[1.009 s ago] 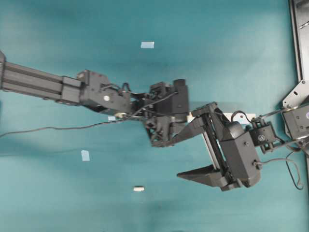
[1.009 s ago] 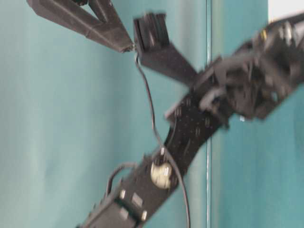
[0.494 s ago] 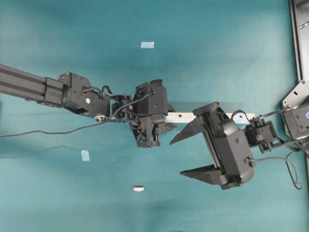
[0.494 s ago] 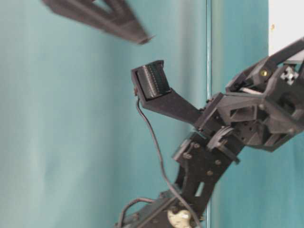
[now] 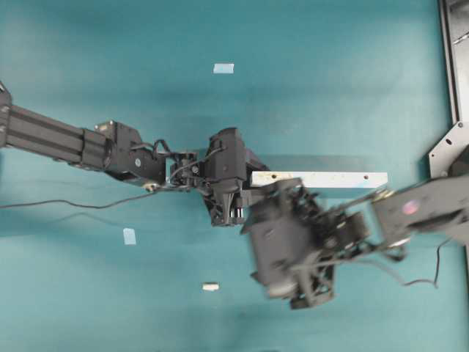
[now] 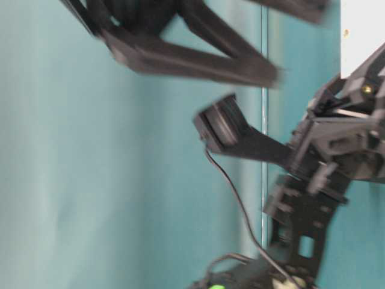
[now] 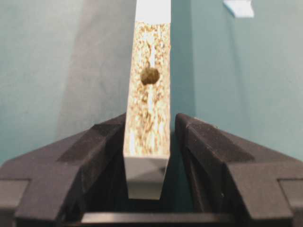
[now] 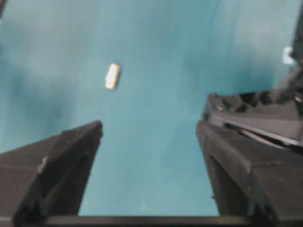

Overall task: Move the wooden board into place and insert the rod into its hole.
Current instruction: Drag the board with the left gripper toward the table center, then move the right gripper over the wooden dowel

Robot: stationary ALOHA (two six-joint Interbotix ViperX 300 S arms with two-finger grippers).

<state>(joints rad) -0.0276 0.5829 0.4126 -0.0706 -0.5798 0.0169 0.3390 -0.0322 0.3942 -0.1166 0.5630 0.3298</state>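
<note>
The wooden board (image 5: 322, 180) lies across the middle of the teal table, and the left wrist view shows its speckled side (image 7: 147, 118) with a dark hole. My left gripper (image 5: 256, 181) (image 7: 150, 120) straddles the board's left end. One finger lies against the board and a thin gap shows at the other, so the gripper is open. The rod (image 5: 210, 286) (image 8: 112, 76) lies on the cloth near the front. My right gripper (image 5: 264, 249) (image 8: 150, 127), blurred by motion, is open and empty, to the right of the rod and apart from it.
Pale-blue tape scraps lie at the back (image 5: 223, 68) and front left (image 5: 130, 235). A metal frame (image 5: 451, 66) runs along the table's right edge. The left arm's cable (image 5: 66, 202) trails across the table on the left.
My left gripper slid back to the left along the board, which stayed put. The right arm swung left and forward, nearer the rod, and is now blurred.
</note>
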